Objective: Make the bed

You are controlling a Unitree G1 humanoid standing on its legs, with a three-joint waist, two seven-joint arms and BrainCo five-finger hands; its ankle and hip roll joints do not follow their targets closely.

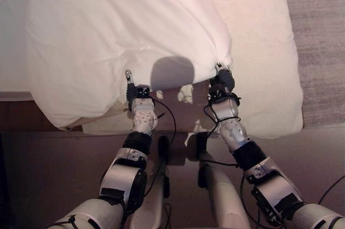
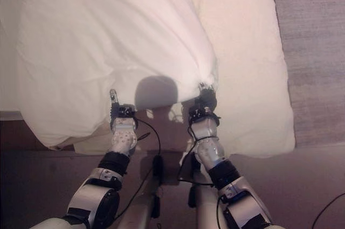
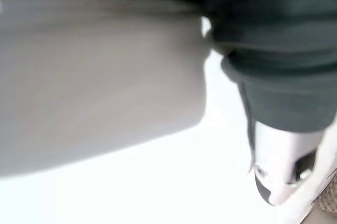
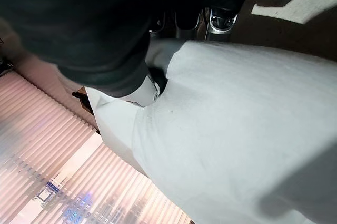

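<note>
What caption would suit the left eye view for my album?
Both hands at the white duvet's near edge: right hand pinching the cloth, left hand beside it, over the cream mattress.

The duvet (image 1: 118, 29) is white cloth, matt and smooth, gathered into fine creases at its near corner; the mattress cover (image 1: 264, 51) beneath it is cream cloth with a slightly coarser, nubbly matt surface. The carpet (image 1: 321, 40) beside the bed is a rough, woven grey-brown textile. Both hands, left hand (image 1: 135, 91) and right hand (image 1: 222, 81), show glossy silver metal-look fingers and a dark, matt ribbed cover
</note>
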